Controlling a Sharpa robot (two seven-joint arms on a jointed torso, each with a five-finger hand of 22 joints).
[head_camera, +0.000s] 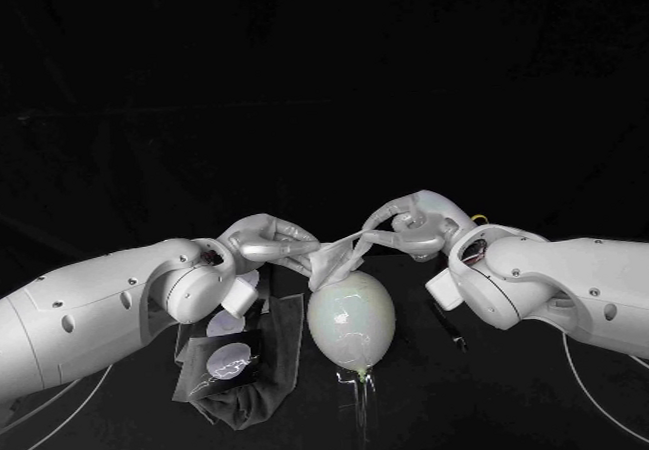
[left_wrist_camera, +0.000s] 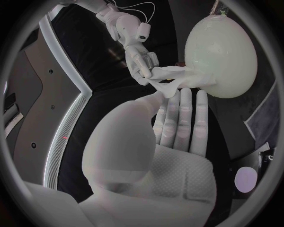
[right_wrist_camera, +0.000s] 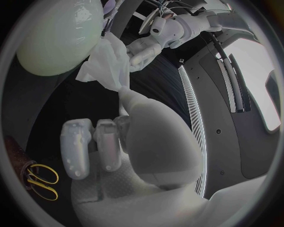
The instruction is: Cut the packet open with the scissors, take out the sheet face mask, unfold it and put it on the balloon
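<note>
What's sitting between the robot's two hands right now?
The sheet face mask, stretched from the left hand to the right hand, at the balloon's top; the head view shows it.

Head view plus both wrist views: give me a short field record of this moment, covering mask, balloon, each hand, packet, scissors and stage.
sheet mask: out of the packet, bunched, stretched between both hands at the balloon's top
balloon: pale green, upright on the table
left hand: holds one end of the mask
right hand: holds the other end
packet: dark, lying on the robot's left of the balloon
scissors: yellow-handled, in a brown holder, apart from both hands
stage: mask not yet spread over the balloon
</note>
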